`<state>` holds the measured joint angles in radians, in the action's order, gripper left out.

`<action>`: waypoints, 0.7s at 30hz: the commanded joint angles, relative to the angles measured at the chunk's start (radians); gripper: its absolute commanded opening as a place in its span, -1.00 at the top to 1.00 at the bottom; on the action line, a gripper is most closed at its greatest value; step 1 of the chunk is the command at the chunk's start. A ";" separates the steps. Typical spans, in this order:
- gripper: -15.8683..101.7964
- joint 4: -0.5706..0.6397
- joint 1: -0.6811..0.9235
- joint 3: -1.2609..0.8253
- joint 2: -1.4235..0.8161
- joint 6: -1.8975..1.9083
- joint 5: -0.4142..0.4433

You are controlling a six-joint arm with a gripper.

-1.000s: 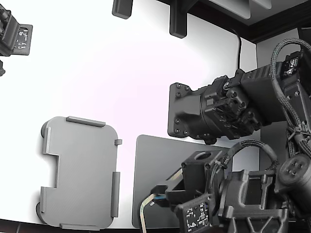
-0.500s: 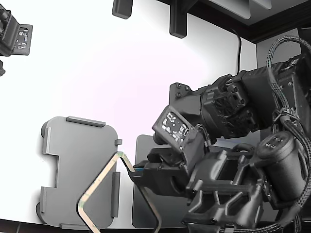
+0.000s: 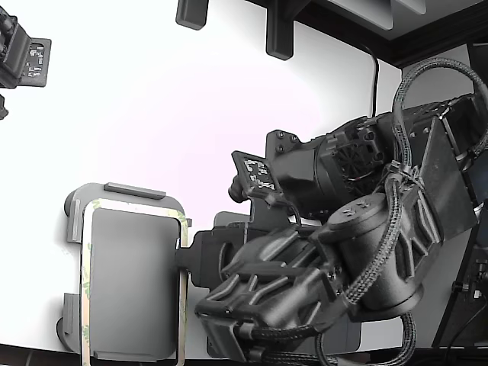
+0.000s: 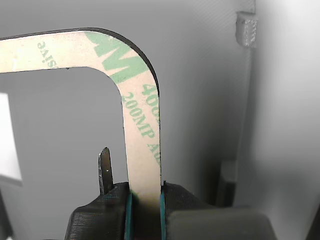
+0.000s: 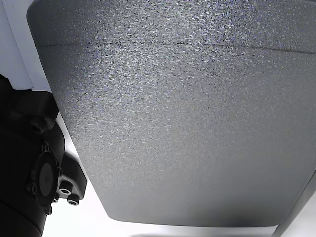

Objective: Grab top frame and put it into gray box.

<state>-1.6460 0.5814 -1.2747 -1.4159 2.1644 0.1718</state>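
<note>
The top frame (image 3: pixel 86 274), a thin beige ring with green print, is held level over the gray box (image 3: pixel 133 190) at the exterior view's lower left, its near end reaching past the box's near edge. My gripper (image 3: pixel 183 258) reaches in from the exterior view's right and is shut on the frame's right-hand side. In the wrist view the printed frame strip (image 4: pixel 142 140) runs straight into my gripper (image 4: pixel 146 195), whose jaws clamp it from both sides. Behind it are the box floor (image 4: pixel 200 85) and an edge tab (image 4: pixel 247 29). Whether the frame touches the box floor cannot be told.
A dark grey flat mat (image 3: pixel 223 223) lies right of the box, mostly hidden by the arm; its textured surface (image 5: pixel 173 123) fills the other view. A second black arm (image 3: pixel 328 175) hangs behind. Dark fixtures (image 3: pixel 278 34) stand along the white table's far edge.
The arm has swung toward the exterior view's left. The frame went from tilted, half over the mat, to level over the gray box. The grip has stayed shut on it.
</note>
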 commanded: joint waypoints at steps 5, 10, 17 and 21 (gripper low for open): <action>0.93 -0.012 -0.023 -0.014 -0.023 -0.023 -0.015; 0.93 -0.012 -0.032 -0.031 -0.025 0.003 -0.020; 0.93 -0.012 -0.048 -0.043 -0.012 0.000 -0.041; 0.93 -0.012 -0.049 -0.044 -0.009 0.003 -0.044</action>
<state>-1.6460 0.5476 -1.3376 -1.4082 2.1644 0.1289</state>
